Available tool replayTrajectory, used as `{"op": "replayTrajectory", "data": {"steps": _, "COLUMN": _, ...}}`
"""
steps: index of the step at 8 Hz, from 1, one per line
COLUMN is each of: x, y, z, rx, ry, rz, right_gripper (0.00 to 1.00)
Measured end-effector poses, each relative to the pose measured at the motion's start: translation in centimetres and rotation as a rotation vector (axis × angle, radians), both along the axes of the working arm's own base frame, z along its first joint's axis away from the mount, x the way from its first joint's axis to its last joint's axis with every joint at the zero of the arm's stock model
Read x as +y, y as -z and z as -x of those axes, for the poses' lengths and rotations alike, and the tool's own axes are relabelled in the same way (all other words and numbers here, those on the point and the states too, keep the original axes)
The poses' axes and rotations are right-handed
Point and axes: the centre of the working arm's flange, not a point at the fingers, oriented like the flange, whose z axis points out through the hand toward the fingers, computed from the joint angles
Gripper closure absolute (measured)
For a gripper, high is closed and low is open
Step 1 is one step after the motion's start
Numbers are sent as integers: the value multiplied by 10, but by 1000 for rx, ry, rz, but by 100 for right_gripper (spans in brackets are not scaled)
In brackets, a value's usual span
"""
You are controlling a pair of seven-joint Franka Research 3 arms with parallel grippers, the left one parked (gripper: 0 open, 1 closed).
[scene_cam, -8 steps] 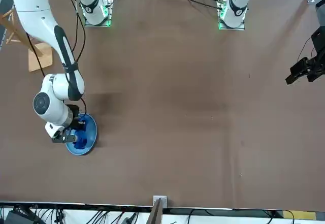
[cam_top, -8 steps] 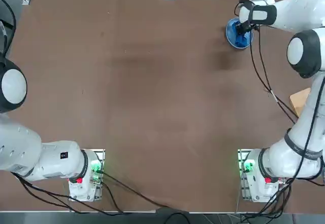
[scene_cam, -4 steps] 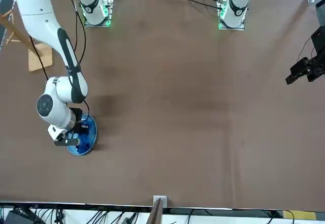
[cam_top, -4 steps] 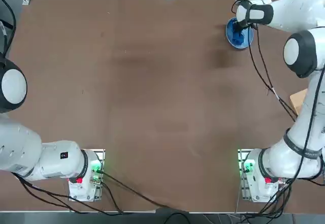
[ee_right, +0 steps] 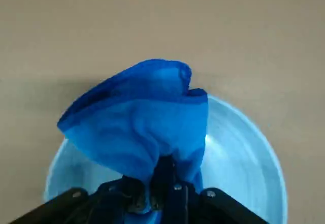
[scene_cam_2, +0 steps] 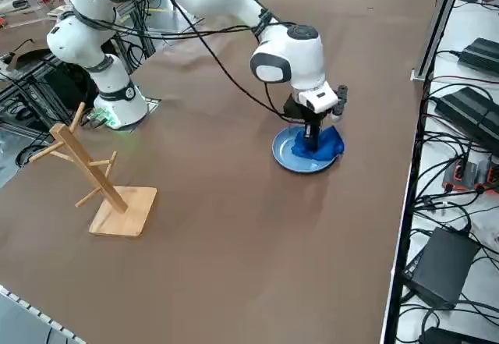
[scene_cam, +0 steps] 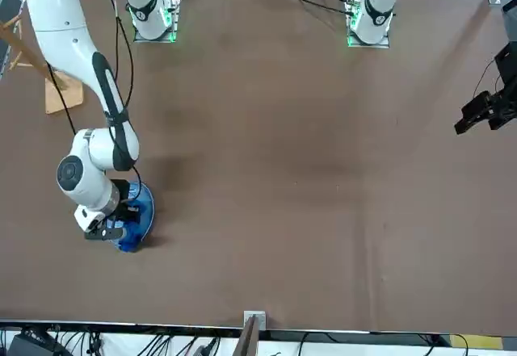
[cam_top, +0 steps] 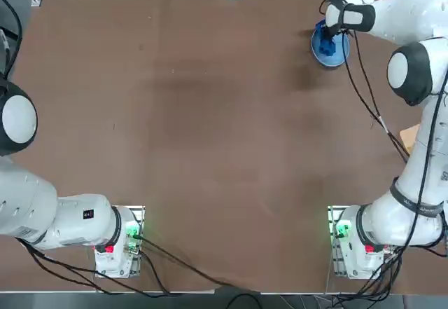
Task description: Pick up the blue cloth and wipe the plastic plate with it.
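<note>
Brown tabletop [cam_top: 210,141]: blue cloth [ee_right: 147,122] held over plastic plate [ee_right: 244,168]

The brown tabletop is bordered on its far side by a white surface [scene_cam_2: 468,281], on which black boxes [scene_cam_2: 443,267] and loose cables are laid. A wooden stand [scene_cam_2: 126,211] is noted on the robot's right side of the table, nearer the robot than the plate. Its square base is set on the tabletop, and its post, fitted with pegs, is tilted.

The plastic plate, round and light blue, is located at the far right part of the table, face up and well apart from the stand. The right arm [cam_top: 420,134] is stretched out to it, with dark cables slung along the arm and across the space beside it.

The right gripper [ee_right: 151,186] is positioned above the plate, directed downward. Its fingers are closed on the blue cloth, which is pinched and gathered between them. From the pinch, the cloth is spread out in folds, with a darker hem seen along its edge. Part of the plate is covered by it, and its outer end is extended past the plate's rim on the side away from the robot. The plate's surface is left exposed at both sides of the cloth. Whether the plate is pressed by the fingertips cannot be told
</note>
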Motion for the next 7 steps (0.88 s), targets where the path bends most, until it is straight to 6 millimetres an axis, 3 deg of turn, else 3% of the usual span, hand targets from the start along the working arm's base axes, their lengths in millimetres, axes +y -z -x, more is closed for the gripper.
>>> {"op": "replayTrajectory", "data": {"steps": 3, "x": -49, "y": 1, "z": -1, "rx": 1, "ry": 0, "rz": 18, "right_gripper": 94}}
{"op": "replayTrajectory", "data": {"steps": 4, "x": -56, "y": 1, "z": 0, "rx": 7, "ry": 2, "rz": 17, "right_gripper": 94}}
{"op": "replayTrajectory", "data": {"steps": 7, "x": -52, "y": -1, "z": 8, "rx": 95, "ry": -2, "rz": 12, "right_gripper": 94}}
